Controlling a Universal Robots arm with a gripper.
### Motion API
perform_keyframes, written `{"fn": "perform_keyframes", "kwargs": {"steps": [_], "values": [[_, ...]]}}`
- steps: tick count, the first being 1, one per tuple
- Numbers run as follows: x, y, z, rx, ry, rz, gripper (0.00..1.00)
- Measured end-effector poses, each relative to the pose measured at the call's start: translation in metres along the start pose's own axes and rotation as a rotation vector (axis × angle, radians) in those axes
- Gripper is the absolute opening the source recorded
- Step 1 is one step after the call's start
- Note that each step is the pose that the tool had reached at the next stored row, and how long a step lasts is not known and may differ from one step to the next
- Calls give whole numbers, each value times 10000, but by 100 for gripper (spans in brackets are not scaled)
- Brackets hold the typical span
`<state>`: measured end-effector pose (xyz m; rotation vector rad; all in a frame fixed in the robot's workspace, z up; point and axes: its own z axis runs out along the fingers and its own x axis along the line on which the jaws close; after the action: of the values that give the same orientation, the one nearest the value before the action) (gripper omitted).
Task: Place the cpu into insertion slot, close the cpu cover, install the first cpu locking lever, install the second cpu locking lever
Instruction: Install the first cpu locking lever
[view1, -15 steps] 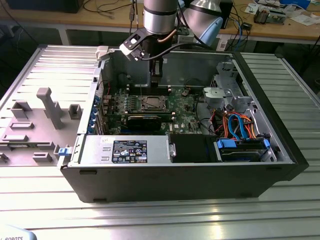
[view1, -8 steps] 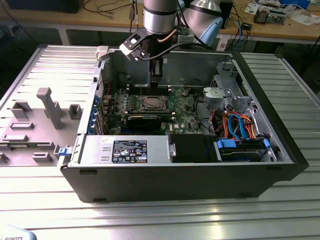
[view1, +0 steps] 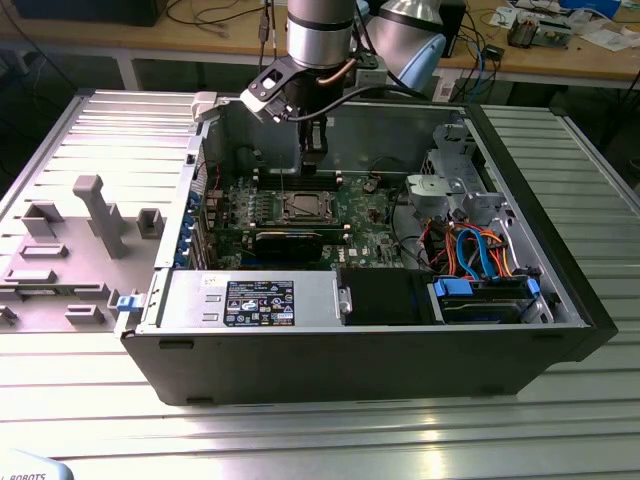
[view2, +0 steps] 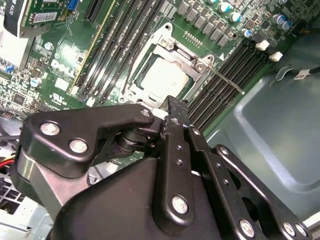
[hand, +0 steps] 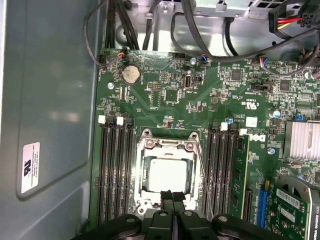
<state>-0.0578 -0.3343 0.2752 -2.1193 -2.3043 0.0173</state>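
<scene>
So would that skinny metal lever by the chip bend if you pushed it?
The lever is a thin bare-metal rod, so it is probably springy, not floppy. Being so slim, it's likely light. Its smooth shine suggests it could slip.

Ribbed metal table (view1: 300, 440) — seemingly wooden bench (view1: 90, 38) behind.

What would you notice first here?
A big open computer case lies on the metal table, with the robot arm pointing down into it. In both wrist views the shiny square cpu sits in the insertion slot on the green board, the shut black jaws right by it.
</scene>
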Motion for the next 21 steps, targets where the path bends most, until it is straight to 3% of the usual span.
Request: {"fn": "perform_keyframes", "kwargs": {"steps": [11,21], "values": [[0,0,0,0,-8,-535,11],[0,0,0,0,-10,-626,11]]}}
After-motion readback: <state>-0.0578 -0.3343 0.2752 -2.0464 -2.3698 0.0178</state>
